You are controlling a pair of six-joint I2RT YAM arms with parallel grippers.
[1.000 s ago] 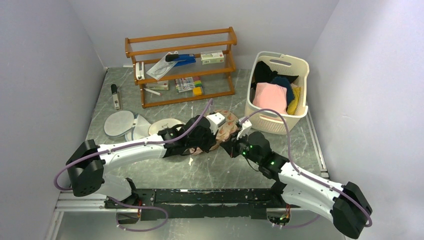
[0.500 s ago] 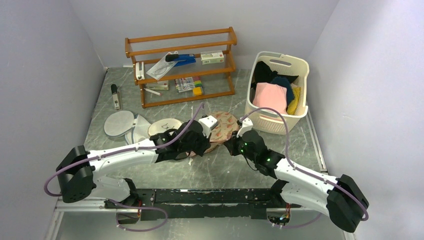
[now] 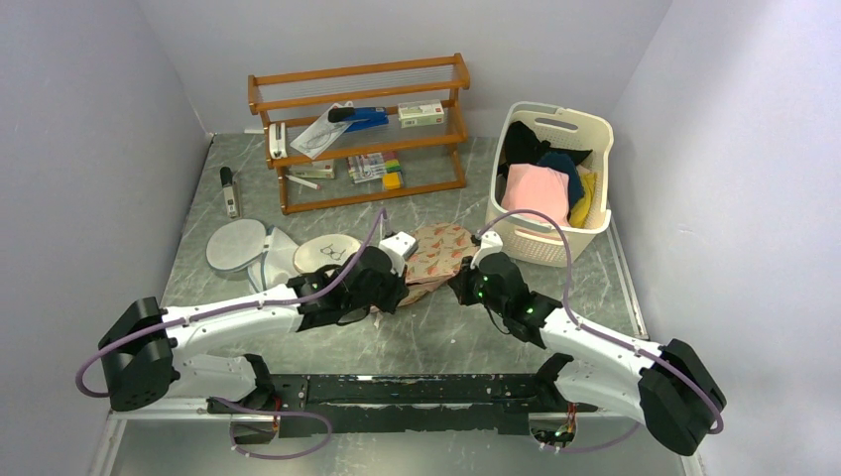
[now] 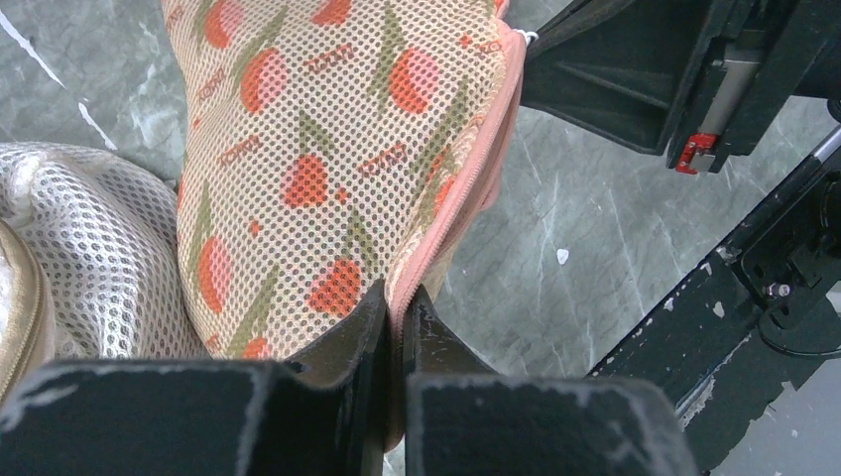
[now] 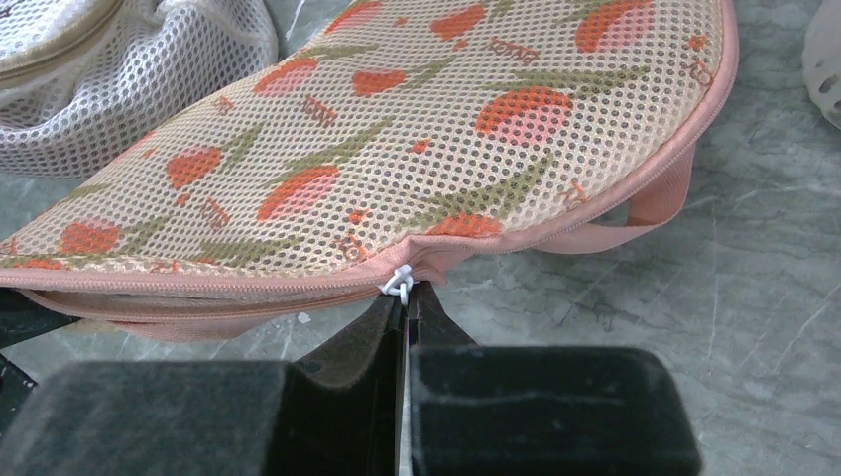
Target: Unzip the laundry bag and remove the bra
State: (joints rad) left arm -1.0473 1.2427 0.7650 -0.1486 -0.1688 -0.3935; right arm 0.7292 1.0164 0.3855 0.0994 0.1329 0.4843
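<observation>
Left fingers (image 4: pixel 342 342) are clamping together on the pink trim (image 4: pixel 451 208) of the laundry bag (image 4: pixel 327 149), whose near edge is held up off the table (image 4: pixel 555 198) between the two grippers. Right fingers (image 5: pixel 357 337) are pinching the white zipper pull (image 5: pixel 399 285) at their tips. Unzipping seems to be the step in hand, and no bra is showing. Next, the right fingers probably need to draw the pull along the curved trim while the left ones are anchoring the bag.

Laundry bag (image 4: pixel 337 149) cut off by top edge; contents hidden.
</observation>
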